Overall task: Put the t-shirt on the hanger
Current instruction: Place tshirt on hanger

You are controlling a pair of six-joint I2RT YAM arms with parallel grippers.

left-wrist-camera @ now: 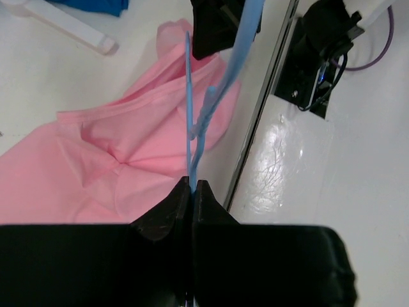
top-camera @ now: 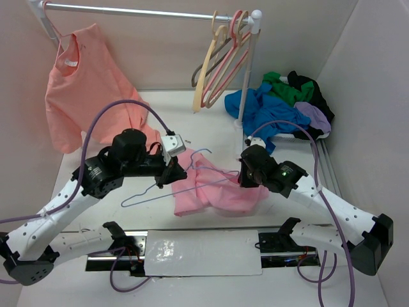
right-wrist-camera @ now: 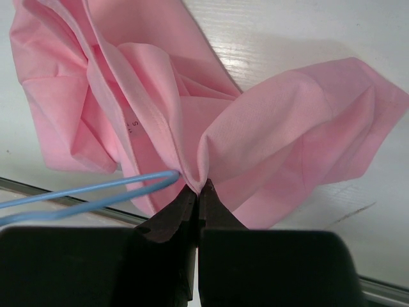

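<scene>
The pink t-shirt (top-camera: pixel 214 190) lies crumpled on the table between my arms; it also shows in the left wrist view (left-wrist-camera: pixel 121 160) and the right wrist view (right-wrist-camera: pixel 160 96). The thin bluish wire hanger (top-camera: pixel 153 190) is held above the table, one end over the shirt. My left gripper (top-camera: pixel 171 174) is shut on the hanger's wire (left-wrist-camera: pixel 190 128). My right gripper (top-camera: pixel 243 179) is shut on a fold of the t-shirt (right-wrist-camera: pixel 201 182) at its right edge, with the hanger's rounded end (right-wrist-camera: pixel 153 180) just beside the pinch.
A salmon-orange shirt (top-camera: pixel 86 89) hangs from the rail (top-camera: pixel 147 11) at back left. Cream and pink hangers (top-camera: pixel 223 57) hang at the rail's right end. A pile of blue, green, black and lilac garments (top-camera: pixel 284 105) lies at back right. A white plate (top-camera: pixel 201 252) sits at the near edge.
</scene>
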